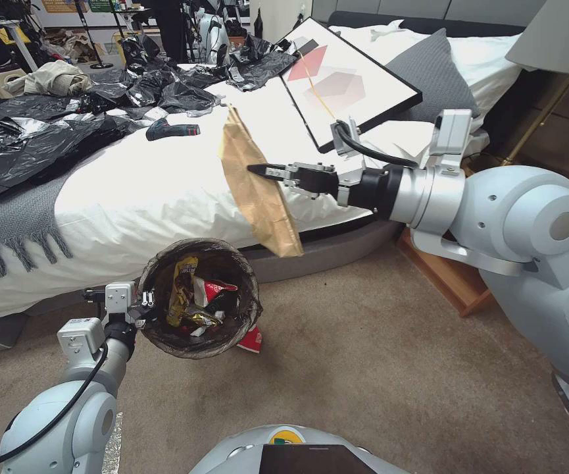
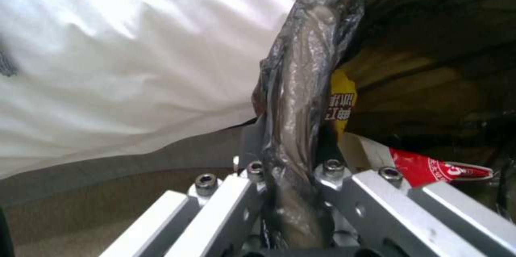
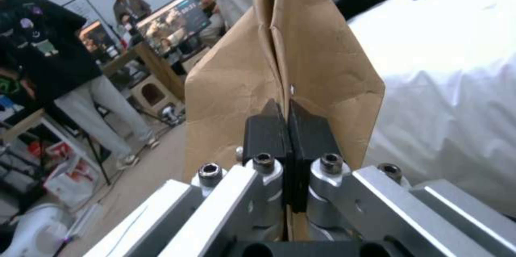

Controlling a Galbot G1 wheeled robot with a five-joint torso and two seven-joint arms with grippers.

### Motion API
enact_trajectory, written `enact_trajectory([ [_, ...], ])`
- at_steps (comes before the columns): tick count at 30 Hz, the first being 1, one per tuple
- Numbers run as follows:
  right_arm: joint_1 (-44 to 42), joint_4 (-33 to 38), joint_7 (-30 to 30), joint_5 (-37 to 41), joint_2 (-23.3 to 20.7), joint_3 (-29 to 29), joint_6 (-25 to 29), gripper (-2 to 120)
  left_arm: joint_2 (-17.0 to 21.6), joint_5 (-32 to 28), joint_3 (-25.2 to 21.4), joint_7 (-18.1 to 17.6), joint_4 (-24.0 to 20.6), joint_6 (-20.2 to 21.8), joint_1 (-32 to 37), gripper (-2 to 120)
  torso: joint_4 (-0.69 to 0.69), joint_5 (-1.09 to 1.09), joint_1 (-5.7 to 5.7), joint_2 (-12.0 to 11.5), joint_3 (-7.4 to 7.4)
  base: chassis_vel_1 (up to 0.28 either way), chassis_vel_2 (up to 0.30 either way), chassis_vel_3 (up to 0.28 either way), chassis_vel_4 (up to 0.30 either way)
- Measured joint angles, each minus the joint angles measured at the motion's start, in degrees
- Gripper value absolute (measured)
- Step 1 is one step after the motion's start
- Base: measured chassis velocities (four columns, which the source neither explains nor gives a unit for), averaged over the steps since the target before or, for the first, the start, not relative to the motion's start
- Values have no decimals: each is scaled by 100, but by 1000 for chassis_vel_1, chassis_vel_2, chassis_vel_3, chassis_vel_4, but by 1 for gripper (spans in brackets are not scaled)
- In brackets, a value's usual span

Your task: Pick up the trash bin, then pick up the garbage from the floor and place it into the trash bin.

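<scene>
Paper bag held in the air, bin waiting lower left

Right tool, at frame centre, has its fingers pinched tight on a flattened brown paper bag hanging before the bed. Left tool, lower left, is clamped on the bagged rim of the trash bin, held above the floor with wrappers inside. Step in hand looks like carrying garbage to the bin; next, the bag likely must travel down and left over the opening before release
</scene>
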Motion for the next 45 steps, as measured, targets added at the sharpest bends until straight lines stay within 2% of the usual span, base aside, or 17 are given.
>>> enact_trajectory([
  [10,250,-244,136,-155,154,-747,-117,0,-6,-1,14,1,0,-2,-10,0,-1,0,0,0,0,0,0,0,0],
  [13,368,-452,142,-323,187,-1301,-175,0,-15,0,19,1,0,-3,-31,0,-1,0,0,0,0,0,0,0,0],
  [17,418,-599,126,-492,224,-1624,-191,0,-18,-1,12,2,0,-4,-35,0,-1,0,0,0,0,0,0,0,0],
  [20,448,-952,70,-808,352,-2095,-201,0,-18,-8,-4,8,0,-3,-39,0,0,0,0,0,0,0,0,0,0],
  [22,448,-987,66,-836,369,-2134,-201,0,-18,-9,-6,8,0,-3,-40,0,-1,0,0,0,0,0,0,0,0],
  [34,537,-1567,58,-1269,787,-2972,-158,0,-48,-34,-24,15,0,-4,-111,0,-1,-1,0,0,0,0,0,0,0],
  [36,578,-1860,31,-1386,965,-3198,-193,0,-56,-29,-9,16,0,-4,-99,0,-2,0,0,0,0,0,0,0,0],
  [45,677,-2336,47,-1535,1498,-3630,-199,0,-60,-29,-37,17,0,-4,-105,0,-1,-1,0,0,0,0,0,0,0],
])
